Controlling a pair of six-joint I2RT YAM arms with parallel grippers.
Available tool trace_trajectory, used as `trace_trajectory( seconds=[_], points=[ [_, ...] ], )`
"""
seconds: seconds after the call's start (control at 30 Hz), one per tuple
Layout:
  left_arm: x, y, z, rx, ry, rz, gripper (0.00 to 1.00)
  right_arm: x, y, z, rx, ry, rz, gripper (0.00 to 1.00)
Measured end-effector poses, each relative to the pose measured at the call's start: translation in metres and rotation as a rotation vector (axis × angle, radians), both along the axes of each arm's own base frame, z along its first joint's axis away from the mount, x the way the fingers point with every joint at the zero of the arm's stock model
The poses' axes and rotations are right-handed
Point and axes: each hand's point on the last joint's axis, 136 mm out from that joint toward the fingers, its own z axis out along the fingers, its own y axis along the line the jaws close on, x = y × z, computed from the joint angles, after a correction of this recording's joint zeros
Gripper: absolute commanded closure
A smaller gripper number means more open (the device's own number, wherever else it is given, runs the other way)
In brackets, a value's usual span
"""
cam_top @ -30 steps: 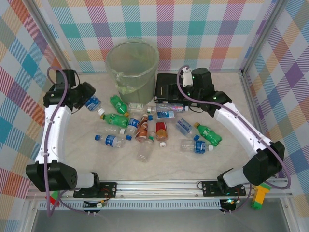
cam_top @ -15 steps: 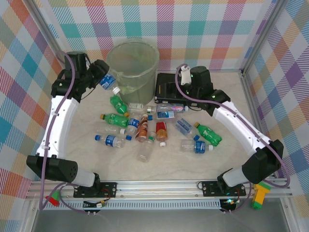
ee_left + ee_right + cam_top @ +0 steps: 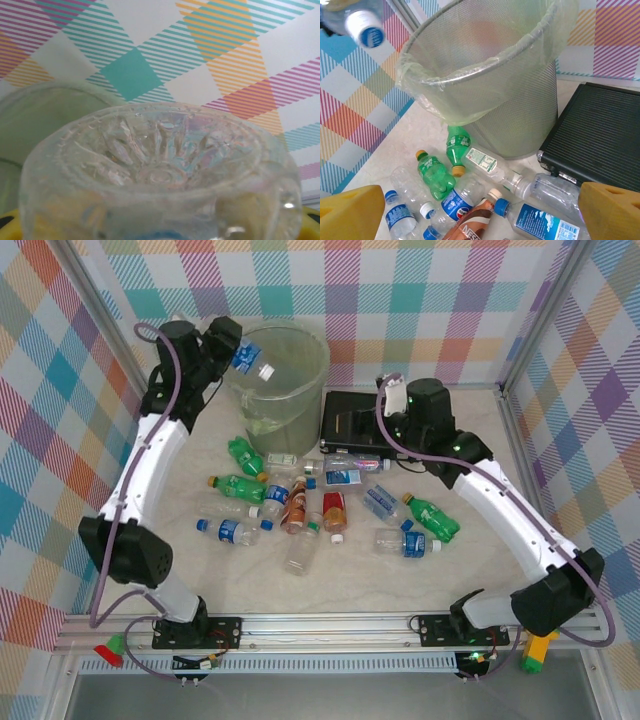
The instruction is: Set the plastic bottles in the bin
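My left gripper (image 3: 238,352) is shut on a clear plastic bottle (image 3: 250,360) with a blue label, held tilted over the left rim of the bin (image 3: 290,390). The bottle's ribbed base (image 3: 160,160) looms close in the left wrist view, and its white-and-blue cap (image 3: 368,31) hangs above the bin's liner rim (image 3: 470,75). Several other plastic bottles lie on the table: green ones (image 3: 242,487) (image 3: 432,518), a brown one (image 3: 297,510), a red-labelled one (image 3: 334,510) and clear blue-labelled ones (image 3: 230,531). My right gripper (image 3: 393,408) (image 3: 480,215) stands open above the bottles beside the bin, holding nothing.
A flat black case (image 3: 350,420) (image 3: 600,135) lies right of the bin, under my right wrist. Checked walls with metal frame posts (image 3: 520,430) close in the table on three sides. Bottles crowd the table's middle (image 3: 300,550).
My left arm has lifted the bottle from the table's left side up and rightward to the bin's rim. The right arm has barely shifted.
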Motion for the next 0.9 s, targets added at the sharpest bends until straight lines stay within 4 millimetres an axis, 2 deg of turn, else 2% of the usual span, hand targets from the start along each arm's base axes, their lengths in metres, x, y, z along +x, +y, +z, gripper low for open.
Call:
trace_trajectory(
  seconds=[0.17,0.27,0.43,0.57,0.9],
  points=[
    [0.037,-0.017,-0.016,-0.055,0.014,-0.015,0.42,-0.005,-0.005,0.007,0.002,-0.011,-0.009,0.01],
    [0.048,-0.028,-0.028,-0.059,0.032,-0.028,0.42,-0.009,-0.008,0.010,0.003,-0.017,-0.013,0.01],
    [0.059,-0.051,-0.031,-0.026,0.030,-0.048,0.42,-0.015,-0.014,0.018,0.010,-0.035,-0.022,0.01],
    [0.065,-0.061,-0.036,-0.012,0.038,-0.064,0.42,-0.017,-0.015,0.019,0.012,-0.039,-0.023,0.01],
    [0.081,-0.067,-0.079,0.050,0.151,-0.065,0.42,-0.018,-0.017,0.011,-0.002,-0.019,-0.030,0.01]
  ],
)
